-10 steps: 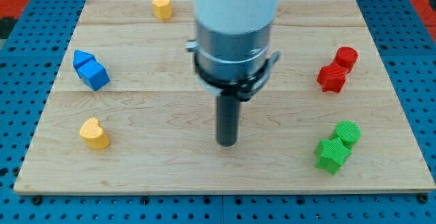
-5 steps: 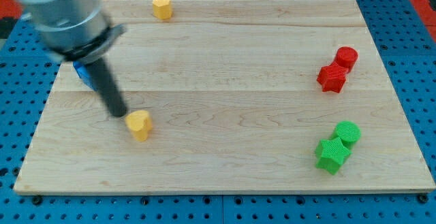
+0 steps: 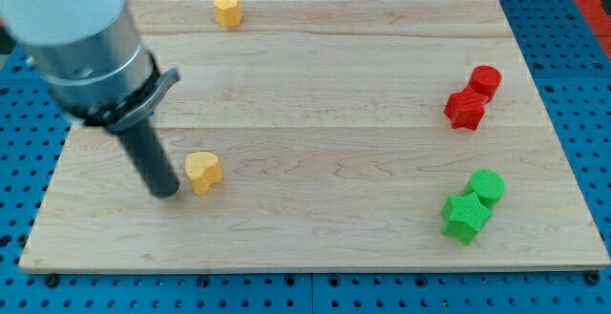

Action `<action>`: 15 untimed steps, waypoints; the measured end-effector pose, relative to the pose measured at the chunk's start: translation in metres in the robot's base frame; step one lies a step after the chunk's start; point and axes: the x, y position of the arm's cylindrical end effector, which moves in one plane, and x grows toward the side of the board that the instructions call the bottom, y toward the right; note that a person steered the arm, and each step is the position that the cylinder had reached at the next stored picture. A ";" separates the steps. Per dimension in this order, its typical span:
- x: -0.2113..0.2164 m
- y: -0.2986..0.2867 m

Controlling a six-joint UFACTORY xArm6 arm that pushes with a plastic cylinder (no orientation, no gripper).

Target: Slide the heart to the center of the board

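The yellow heart block [image 3: 202,171] lies on the wooden board [image 3: 315,85], left of the board's middle and toward the view's bottom. My tip [image 3: 165,191] rests on the board just to the heart's left and slightly lower, close to it or touching. The arm's grey body covers the board's upper left, so the blue blocks seen there earlier are hidden.
A yellow hexagon block [image 3: 227,10] sits at the top edge. A red cylinder [image 3: 486,79] and a red star [image 3: 465,109] stand at the right. A green cylinder [image 3: 488,185] and a green star [image 3: 465,216] stand at the lower right.
My tip swung from the board's middle to the left side and came in behind the heart. The heart slid right from the lower left. The blue blocks became hidden by the arm.
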 end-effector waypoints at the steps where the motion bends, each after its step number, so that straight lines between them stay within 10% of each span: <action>1: -0.009 0.069; 3: 0.015 0.080; 11: -0.179 0.197; 15: -0.138 0.169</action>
